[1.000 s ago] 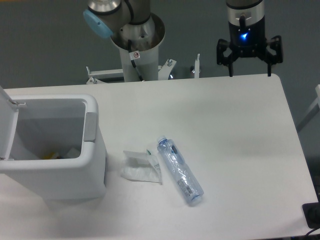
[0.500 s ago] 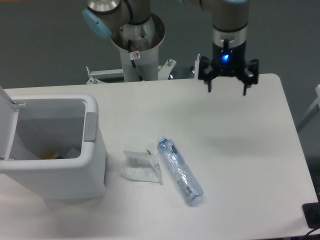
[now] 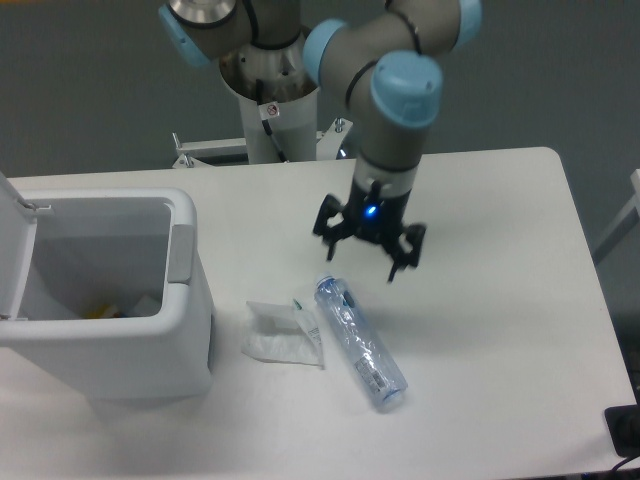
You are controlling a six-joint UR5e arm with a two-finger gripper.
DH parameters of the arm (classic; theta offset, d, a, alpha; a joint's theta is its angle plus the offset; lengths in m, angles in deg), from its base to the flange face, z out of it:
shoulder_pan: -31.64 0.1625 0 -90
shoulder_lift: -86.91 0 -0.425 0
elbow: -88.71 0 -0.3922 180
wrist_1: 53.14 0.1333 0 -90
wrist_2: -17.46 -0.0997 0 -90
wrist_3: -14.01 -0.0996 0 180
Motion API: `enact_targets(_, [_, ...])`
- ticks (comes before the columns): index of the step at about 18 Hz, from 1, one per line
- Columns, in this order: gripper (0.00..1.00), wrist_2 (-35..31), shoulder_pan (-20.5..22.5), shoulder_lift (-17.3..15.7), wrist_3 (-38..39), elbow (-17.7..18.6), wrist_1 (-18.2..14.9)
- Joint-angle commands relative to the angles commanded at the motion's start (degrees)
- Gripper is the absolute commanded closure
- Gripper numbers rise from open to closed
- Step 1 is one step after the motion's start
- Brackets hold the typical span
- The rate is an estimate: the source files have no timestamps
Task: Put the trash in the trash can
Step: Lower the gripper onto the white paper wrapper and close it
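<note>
Two pieces of trash lie on the white table. A crushed clear plastic bottle point(image 3: 360, 342) with bluish ends lies diagonally near the table's middle. A crumpled white wrapper point(image 3: 284, 333) with a green mark rests against the bottle's left side. The trash can point(image 3: 190, 300), a white boxy bin with a grey panel on its rim, stands at the left with its lid up. My gripper point(image 3: 364, 257) hangs open just above and behind the bottle's upper end, fingers pointing down, a blue light glowing on its body. Nothing is between the fingers.
The arm's base column point(image 3: 268, 85) and metal mounts stand behind the table's far edge. Something yellow and other scraps lie inside the bin point(image 3: 105, 309). A dark object point(image 3: 625, 432) sits off the table's front right corner.
The gripper has swept from above the table's far right corner leftward and down toward the bottle. It has stayed open. The trash has not moved.
</note>
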Motion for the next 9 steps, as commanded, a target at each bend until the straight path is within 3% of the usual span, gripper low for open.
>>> enact_targets(4, [0.0,-0.6,-3.9,0.3,-3.7,1.9,0.1])
enact_targets(6, [0.0,-4.4,-6.5,1.8,-5.7,3.5,0.4])
enact_targets(9, [0.0,-7.9,-9.0,6.5,-6.1,3.1,4.8])
